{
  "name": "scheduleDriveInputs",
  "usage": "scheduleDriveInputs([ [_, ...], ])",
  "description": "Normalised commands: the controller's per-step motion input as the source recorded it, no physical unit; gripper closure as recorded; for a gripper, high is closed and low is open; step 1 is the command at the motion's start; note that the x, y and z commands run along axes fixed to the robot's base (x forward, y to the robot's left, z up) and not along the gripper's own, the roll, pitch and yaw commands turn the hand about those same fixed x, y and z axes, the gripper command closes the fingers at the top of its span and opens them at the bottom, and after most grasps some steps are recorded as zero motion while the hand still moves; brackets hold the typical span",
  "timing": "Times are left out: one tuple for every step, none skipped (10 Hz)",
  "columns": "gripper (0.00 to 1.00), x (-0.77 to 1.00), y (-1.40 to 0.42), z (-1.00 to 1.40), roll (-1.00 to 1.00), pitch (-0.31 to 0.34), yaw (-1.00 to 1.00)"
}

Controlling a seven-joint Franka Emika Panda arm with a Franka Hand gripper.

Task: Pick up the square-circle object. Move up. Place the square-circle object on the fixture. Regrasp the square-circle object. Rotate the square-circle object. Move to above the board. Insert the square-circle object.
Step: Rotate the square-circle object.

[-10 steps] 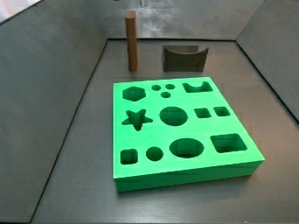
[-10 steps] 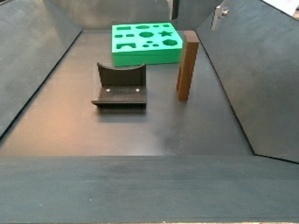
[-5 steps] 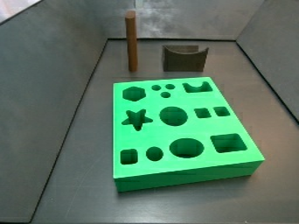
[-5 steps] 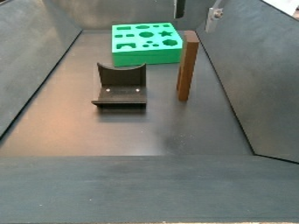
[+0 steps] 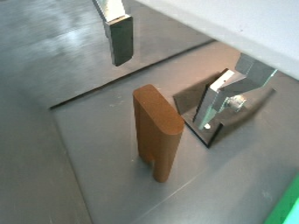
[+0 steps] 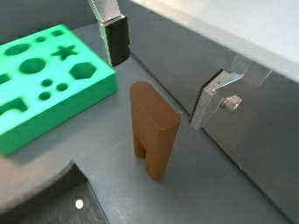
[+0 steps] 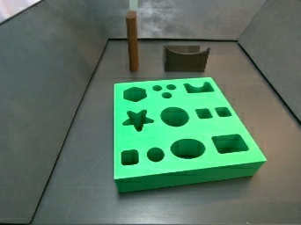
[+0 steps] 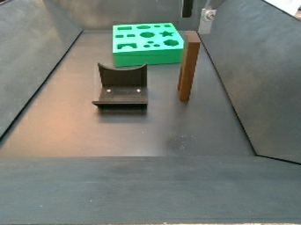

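Nothing done yet, by the look of it. The square-circle object [image 5: 158, 136] stands upright on the surface [image 8: 141, 149], prongs down, untouched. In a side view it sits at the fixture's [image 7: 185, 58] 9 o'clock, just apart, and at the board's [image 7: 184, 130] 12 o'clock. The gripper [image 6: 163, 66] hangs above the object, fingers [image 5: 119, 39] wide apart, straddling it with clear gaps, nothing held. Pick, lift, fixture placement, regrasp, rotation, move and insertion all remain.

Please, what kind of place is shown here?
Probably a robot test cell for peg insertion: a grey walled floor holds a green board with shaped holes, an upright brown block and a fixture; the open gripper is above the block.
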Motion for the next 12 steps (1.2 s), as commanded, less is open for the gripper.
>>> scheduleDriveInputs([
  [0.0, 0.03, 0.02, -0.03, 0.01, 0.041, -0.73],
  [0.0, 0.03, 0.02, -0.02, 0.01, 0.04, -0.49],
  [0.0, 0.03, 0.02, -0.02, 0.01, 0.04, -0.28],
  [0.0, 0.0, 0.0, -1.0, 0.01, 0.04, -0.18],
  [0.0, 0.01, 0.0, -1.0, 0.01, 0.028, -0.12],
  [0.0, 0.02, 0.01, -1.0, 0.03, -0.005, -0.08],
  [0.0, 0.02, 0.01, -0.91, 0.03, -0.023, -0.06],
  [0.0, 0.01, 0.01, -0.75, 0.04, -0.034, -0.04],
  [0.0, 0.01, 0.02, -0.65, 0.04, -0.038, -0.03],
  [0.0, 0.01, 0.02, -0.37, 0.05, -0.035, -0.02],
  [0.0, 0.01, 0.02, -0.22, 0.06, -0.036, -0.01],
  [1.0, 0.0, 0.0, 0.0, 0.06, -0.038, -0.01],
])
